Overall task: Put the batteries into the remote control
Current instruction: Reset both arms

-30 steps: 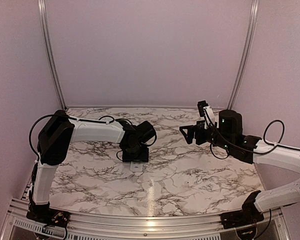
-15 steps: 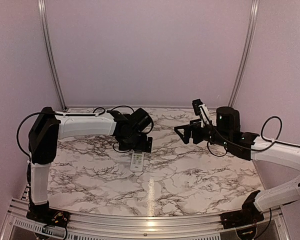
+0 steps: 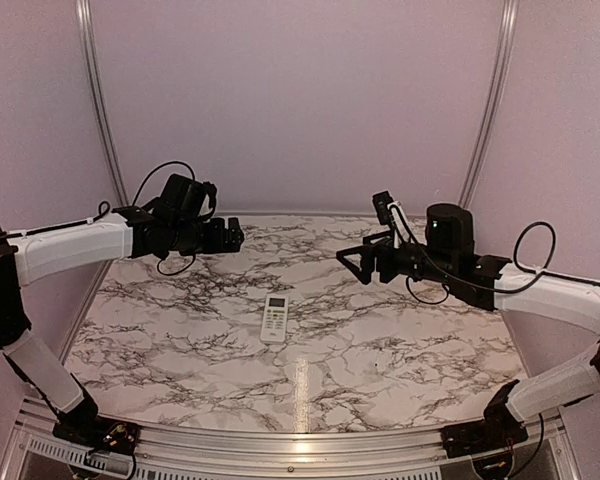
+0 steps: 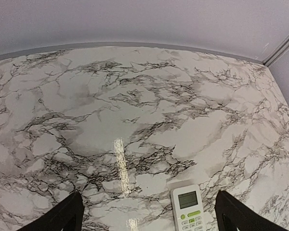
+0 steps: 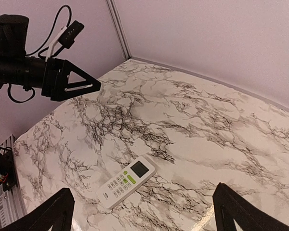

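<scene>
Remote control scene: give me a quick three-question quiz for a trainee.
1. True or false: the left pincer grips the remote control.
2. The remote control lies: A) face up on the table, B) face down, C) on its edge.
3. Fill in: the jaws of the right pincer stand ___.
Key: 1 false; 2 A; 3 open.

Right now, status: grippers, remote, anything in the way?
Left gripper and right gripper open, empty, above marble table. Flat white rectangular remote control lies buttons-up. No batteries in view. Nothing blocking.
</scene>
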Controlling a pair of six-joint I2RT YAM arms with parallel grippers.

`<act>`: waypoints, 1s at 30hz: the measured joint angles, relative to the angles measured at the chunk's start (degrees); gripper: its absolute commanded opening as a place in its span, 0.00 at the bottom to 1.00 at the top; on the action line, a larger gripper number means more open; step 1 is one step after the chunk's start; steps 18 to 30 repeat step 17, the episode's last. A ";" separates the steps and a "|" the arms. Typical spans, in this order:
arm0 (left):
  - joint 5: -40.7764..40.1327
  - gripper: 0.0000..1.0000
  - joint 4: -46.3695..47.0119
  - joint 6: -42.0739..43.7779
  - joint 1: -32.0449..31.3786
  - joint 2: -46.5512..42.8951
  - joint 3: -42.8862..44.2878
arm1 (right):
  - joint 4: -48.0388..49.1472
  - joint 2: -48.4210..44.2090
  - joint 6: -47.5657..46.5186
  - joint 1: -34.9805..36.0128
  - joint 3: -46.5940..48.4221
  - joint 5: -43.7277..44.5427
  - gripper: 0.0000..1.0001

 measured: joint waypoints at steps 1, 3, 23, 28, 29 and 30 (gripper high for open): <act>0.24 0.99 1.22 0.04 1.27 -1.64 -2.95 | 0.70 -0.02 0.28 -0.55 -0.87 -0.55 0.99; 0.66 0.99 3.08 -0.04 3.58 -4.66 -8.61 | 2.47 -0.04 1.03 -2.23 -3.39 -2.14 0.99; 3.80 0.99 13.75 -3.13 5.73 -10.58 -20.98 | 10.69 0.42 6.51 -11.34 -17.11 -8.90 0.99; 3.80 0.99 13.75 -3.13 5.73 -10.58 -20.98 | 10.69 0.42 6.51 -11.34 -17.11 -8.90 0.99; 3.80 0.99 13.75 -3.13 5.73 -10.58 -20.98 | 10.69 0.42 6.51 -11.34 -17.11 -8.90 0.99; 3.80 0.99 13.75 -3.13 5.73 -10.58 -20.98 | 10.69 0.42 6.51 -11.34 -17.11 -8.90 0.99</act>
